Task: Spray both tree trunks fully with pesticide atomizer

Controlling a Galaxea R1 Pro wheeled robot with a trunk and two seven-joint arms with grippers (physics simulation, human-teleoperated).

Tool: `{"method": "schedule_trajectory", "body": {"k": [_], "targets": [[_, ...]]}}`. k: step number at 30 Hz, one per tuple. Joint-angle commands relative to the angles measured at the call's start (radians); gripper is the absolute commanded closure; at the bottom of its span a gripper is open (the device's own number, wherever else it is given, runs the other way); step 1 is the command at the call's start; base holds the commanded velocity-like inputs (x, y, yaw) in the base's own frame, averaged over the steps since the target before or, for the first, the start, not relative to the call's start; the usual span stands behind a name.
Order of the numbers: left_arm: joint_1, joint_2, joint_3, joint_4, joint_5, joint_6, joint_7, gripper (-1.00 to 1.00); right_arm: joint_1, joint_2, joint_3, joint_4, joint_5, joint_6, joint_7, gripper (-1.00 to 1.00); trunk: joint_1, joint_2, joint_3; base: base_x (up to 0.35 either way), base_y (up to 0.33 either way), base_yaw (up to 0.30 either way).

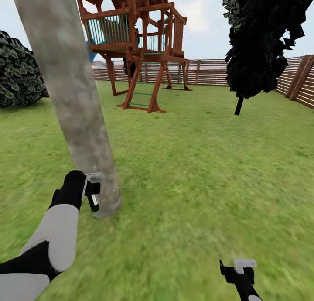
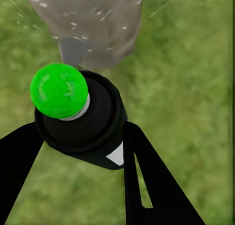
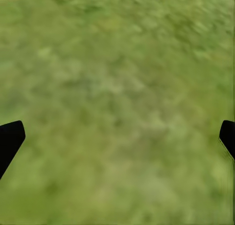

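The trunk [image 1: 72, 100] rises at the left foreground, the atomizer [image 1: 93, 201] just beside its base on the left, with the playhouse [image 1: 137, 43] behind, a bush [image 1: 19, 70] far left, a tree [image 1: 261, 39] right, and the fence [image 1: 218, 72] beyond.

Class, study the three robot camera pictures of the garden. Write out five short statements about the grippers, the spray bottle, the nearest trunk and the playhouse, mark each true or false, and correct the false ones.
1. The left gripper holds the pesticide atomizer. True.
2. The atomizer is held low beside the near tree trunk. True.
3. The right gripper grips a second bottle. False: it is open, over bare grass.
4. The trunk's base is spotless. False: white specks of pesticide dot it.
5. The wooden playhouse stands between the robot and the trunk. False: it stands farther off, behind the trunk.
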Motion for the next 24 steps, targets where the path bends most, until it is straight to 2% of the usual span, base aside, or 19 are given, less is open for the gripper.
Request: {"method": "schedule_trajectory", "body": {"k": [1, 7, 14, 24], "targets": [[-0.001, -0.002, 0.006, -0.002, -0.010, 0.002, -0.009, 1.00, -0.001, 0.000, -0.004, 0.002, 0.011, -0.003, -0.006, -1.00, 0.000, 0.000, -0.001, 0.197, -0.215, 0.001], [0.000, -0.002, 0.006, -0.002, -0.012, 0.001, -0.006, 1.00, -0.001, 0.000, -0.004, 0.002, 0.011, -0.003, -0.006, -1.00, 0.000, 0.000, -0.001, 0.099, -0.252, 0.036], [0.000, -0.002, 0.006, -0.002, -0.012, 0.001, -0.003, 1.00, -0.001, 0.000, -0.004, 0.002, 0.011, -0.003, -0.006, -1.00, 0.000, 0.000, -0.001, 0.071, -0.266, 0.249], [0.010, 0.002, 0.003, -0.002, -0.013, -0.001, -0.001, 1.00, -0.001, 0.000, -0.004, 0.002, 0.011, -0.003, -0.006, -1.00, 0.000, 0.000, -0.001, 0.175, -0.235, 0.016]]}}
